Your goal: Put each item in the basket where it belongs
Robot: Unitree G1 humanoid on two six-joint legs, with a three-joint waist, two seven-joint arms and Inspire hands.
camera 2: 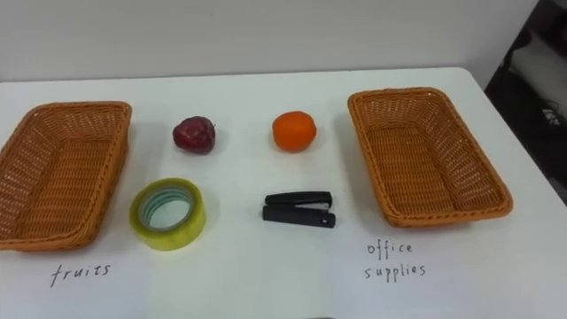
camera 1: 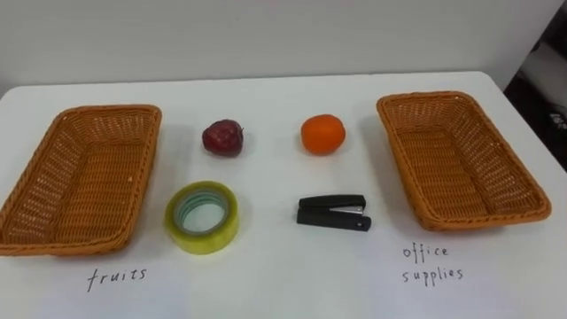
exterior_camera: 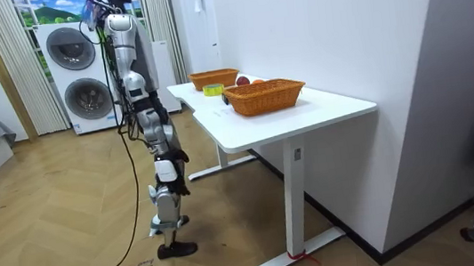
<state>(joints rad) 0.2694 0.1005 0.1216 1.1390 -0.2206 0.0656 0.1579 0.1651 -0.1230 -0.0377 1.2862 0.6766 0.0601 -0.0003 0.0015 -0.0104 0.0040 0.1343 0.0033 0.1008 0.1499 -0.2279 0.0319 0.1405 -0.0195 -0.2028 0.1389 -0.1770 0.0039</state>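
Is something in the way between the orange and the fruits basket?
Yes. The red apple lies straight between the orange and the fruits basket on the left. The tape roll sits nearer the robot, off that line. Lifting the orange over the apple would probably clear it.

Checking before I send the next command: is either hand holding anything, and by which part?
Nothing held: the apple, orange, tape and stapler all lie loose on the table.

Left basket [camera 2: 75, 107] — left side cut by view's edge.
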